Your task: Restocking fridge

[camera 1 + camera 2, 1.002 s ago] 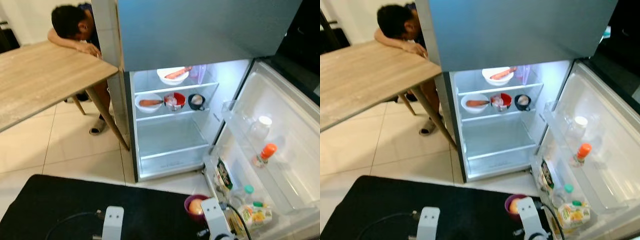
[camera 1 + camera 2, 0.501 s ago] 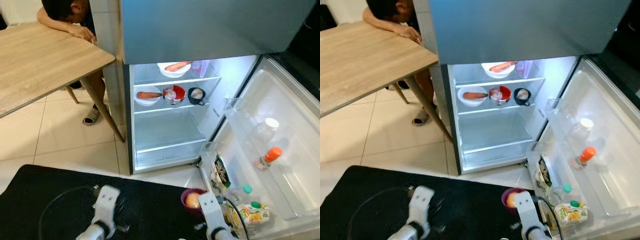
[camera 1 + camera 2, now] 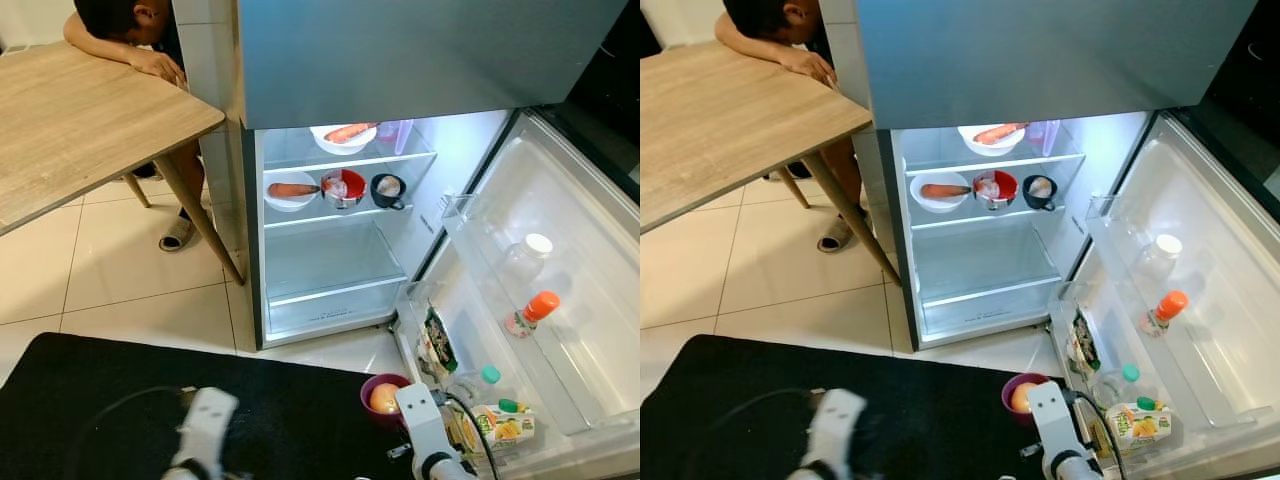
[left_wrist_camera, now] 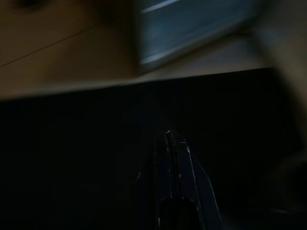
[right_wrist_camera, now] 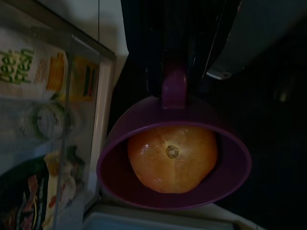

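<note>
Head stereo looks down into open fridge (image 3: pixel 340 240); right wrist close on purple cup (image 5: pixel 175 158).

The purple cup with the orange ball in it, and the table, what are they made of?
The purple cup looks like smooth plastic or glazed ceramic; its dull, even sheen leaves that open. The table looks like pale wood, or a wood-look laminate: long grain streaks run along its matte top.

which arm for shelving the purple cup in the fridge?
Right, probably. The right gripper already holds the purple cup by its handle, orange fruit inside, beside the open fridge. The left gripper is shut and empty over the black surface.
</note>
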Controlling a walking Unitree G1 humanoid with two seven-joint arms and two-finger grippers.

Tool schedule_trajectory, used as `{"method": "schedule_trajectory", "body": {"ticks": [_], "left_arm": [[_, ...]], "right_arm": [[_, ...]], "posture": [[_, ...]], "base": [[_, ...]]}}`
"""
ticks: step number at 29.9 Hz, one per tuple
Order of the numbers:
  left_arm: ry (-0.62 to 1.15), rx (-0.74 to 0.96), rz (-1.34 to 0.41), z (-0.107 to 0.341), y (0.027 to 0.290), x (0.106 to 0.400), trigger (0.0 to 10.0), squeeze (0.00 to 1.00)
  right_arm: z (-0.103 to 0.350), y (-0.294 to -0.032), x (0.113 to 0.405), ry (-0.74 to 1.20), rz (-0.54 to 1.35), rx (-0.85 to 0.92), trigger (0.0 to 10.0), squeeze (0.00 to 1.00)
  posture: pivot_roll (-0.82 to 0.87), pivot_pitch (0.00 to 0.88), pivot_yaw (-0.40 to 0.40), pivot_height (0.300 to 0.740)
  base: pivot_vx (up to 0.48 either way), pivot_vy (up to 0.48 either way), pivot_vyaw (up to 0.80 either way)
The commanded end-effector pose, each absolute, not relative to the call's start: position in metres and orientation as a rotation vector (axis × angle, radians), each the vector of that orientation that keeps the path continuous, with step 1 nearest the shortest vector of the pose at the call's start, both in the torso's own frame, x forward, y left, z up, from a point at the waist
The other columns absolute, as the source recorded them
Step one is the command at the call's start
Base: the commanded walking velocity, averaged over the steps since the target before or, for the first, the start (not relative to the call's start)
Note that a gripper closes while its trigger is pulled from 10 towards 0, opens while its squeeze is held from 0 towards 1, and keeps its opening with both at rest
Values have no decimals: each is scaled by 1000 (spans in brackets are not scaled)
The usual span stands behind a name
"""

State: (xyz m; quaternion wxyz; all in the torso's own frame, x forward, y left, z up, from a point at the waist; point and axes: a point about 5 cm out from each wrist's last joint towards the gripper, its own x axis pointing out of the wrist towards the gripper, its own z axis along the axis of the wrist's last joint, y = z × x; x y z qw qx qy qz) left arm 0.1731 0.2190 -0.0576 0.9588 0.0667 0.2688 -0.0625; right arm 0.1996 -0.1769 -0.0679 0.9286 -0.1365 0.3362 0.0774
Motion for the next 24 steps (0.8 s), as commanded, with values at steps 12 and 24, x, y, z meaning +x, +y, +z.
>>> {"method": "schedule_trajectory", "body": {"ticks": [12, 24], "left_arm": [[706, 113, 132, -76, 238, 139, 10000, 0], [692, 45, 211, -78, 219, 152, 10000, 0]], "right_arm": [[-68, -185, 197, 696, 120, -279, 10000, 0], [-69, -180, 197, 689, 135, -276, 10000, 0]], "posture": [[-78, 81, -50, 731], [-89, 66, -43, 731]], "base": [[0, 0, 0], [0, -40, 0]]}}
